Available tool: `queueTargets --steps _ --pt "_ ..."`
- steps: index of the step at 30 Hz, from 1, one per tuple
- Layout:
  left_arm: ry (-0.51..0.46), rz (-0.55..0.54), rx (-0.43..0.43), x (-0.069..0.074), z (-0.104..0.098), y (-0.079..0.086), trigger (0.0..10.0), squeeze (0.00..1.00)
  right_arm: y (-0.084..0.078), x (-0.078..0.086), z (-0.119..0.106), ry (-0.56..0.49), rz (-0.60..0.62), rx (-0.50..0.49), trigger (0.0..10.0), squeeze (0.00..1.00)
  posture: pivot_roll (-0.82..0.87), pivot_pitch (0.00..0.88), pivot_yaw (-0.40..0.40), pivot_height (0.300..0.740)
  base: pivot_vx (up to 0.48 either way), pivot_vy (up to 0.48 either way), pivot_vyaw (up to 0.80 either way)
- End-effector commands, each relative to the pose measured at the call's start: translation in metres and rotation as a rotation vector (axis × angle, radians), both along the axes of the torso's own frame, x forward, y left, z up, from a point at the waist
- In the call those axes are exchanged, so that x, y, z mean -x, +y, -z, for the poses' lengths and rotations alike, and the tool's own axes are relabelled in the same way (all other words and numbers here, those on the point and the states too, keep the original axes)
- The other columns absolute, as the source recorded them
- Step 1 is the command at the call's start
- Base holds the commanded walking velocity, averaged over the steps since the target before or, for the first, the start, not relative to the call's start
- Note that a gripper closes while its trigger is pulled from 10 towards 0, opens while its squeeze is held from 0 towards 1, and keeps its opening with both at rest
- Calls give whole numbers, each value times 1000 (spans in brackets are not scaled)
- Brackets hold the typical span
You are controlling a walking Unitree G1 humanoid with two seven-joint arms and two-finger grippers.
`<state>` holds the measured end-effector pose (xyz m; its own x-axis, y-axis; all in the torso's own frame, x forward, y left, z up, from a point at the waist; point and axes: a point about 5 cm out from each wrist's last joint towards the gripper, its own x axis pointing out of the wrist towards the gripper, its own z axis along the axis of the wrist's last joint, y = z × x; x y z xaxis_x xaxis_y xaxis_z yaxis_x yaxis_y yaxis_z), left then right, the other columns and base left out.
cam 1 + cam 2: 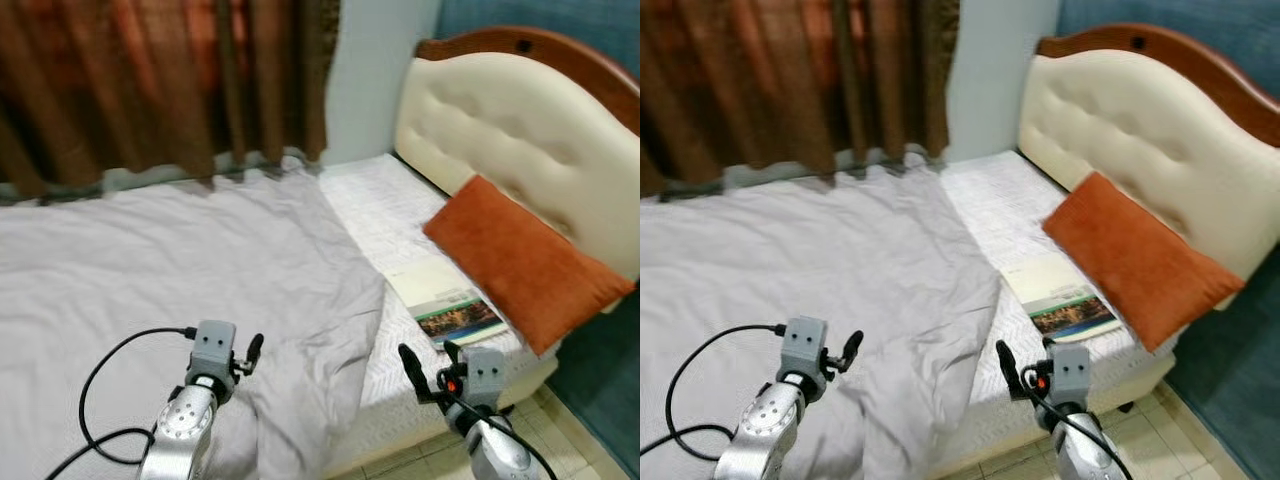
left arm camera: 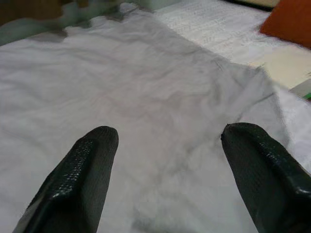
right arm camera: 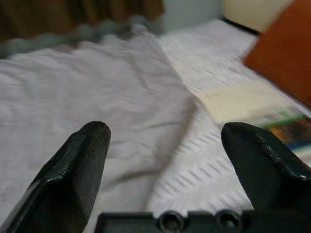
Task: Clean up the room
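Left gripper (image 1: pixel 245 358) hovers well above the rumpled pale grey bedsheet (image 1: pixel 180 270), its two black fingers spread wide apart and holding nothing; in its wrist view the cloth lies well beyond the fingertips (image 2: pixel 92 145). Right gripper (image 1: pixel 425 372) hangs at the near edge of the white patterned mattress (image 1: pixel 375 215), also wide open and empty, pointing toward the cream-and-green paperback book (image 1: pixel 445 300) that lies flat on the mattress.

That book rests just beside the rust-orange rectangular cushion (image 1: pixel 525 265), which leans against the cream tufted headboard with a wooden rim (image 1: pixel 510 120). The grey sheet covers most of the bed but stops short of the head end, its edge bunched and folded back near the book, leaving bare mattress exposed. Brown curtains (image 1: pixel 160 80) hang behind the bed.

Judging by the pose, the step in hand is straightening the bedding, and no grasp has been made yet. The next move likely calls for lowering both grippers onto the crumpled sheet edge, pinching a fold, and drawing it toward the headboard; the book probably needs lifting away first so the sheet does not bury it.
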<state>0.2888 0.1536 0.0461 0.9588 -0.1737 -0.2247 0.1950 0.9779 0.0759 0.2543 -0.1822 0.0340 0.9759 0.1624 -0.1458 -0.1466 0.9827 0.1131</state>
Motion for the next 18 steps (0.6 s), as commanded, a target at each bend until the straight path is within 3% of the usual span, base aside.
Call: queueTargets --steps 1,4,5,6,7,8,9,11,12,13,14,16,18 --pt "32 39 10 -4 5 -13 10000 0 -12 5 2 18 27 16 10000 0 -14 0 -36 740 0 0 0" --pt "114 39 26 -8 17 -13 10000 0 -11 13 1 20 27 11 10000 0 -28 49 -46 740 0 0 0" --pt "195 14 40 -10 28 -12 10000 0 -12 23 -2 24 36 -2 10000 0 -57 144 -49 740 0 0 0" --pt "201 2 31 -11 29 -9 10000 0 -13 31 -6 24 37 2 10000 0 -87 217 -58 740 0 0 0" --pt "201 2 31 -11 29 -9 10000 0 -13 31 -6 24 37 2 10000 0 -87 217 -58 740 0 0 0" --pt "173 -28 -8 -16 27 -2 10000 0 -13 51 -13 36 32 14 10000 0 -152 327 -83 740 0 0 0" --pt "156 -51 -33 -19 25 2 10000 0 -13 63 -13 55 22 22 10000 0 -172 355 -81 740 0 0 0" --pt "156 -51 -33 -19 25 2 10000 0 -13 63 -13 55 22 22 10000 0 -172 355 -81 740 0 0 0" --pt "124 -77 -49 -26 20 6 10000 0 -10 82 -18 77 -8 35 10000 0 -224 447 -94 740 0 0 0" --pt "105 -86 -26 -31 14 5 10000 0 -9 93 -25 79 -26 46 10000 0 -258 500 -105 740 0 0 0" --pt "105 -86 -26 -31 14 5 10000 0 -9 93 -25 79 -26 46 10000 0 -258 500 -105 740 0 0 0" --pt "55 -133 61 -46 -2 3 10000 0 -3 122 -44 97 -30 39 10000 0 -311 582 -126 740 0 0 0" --pt "41 -153 73 -50 -6 4 10000 0 -1 127 -48 106 -27 32 10000 0 -321 593 -126 740 0 0 0"
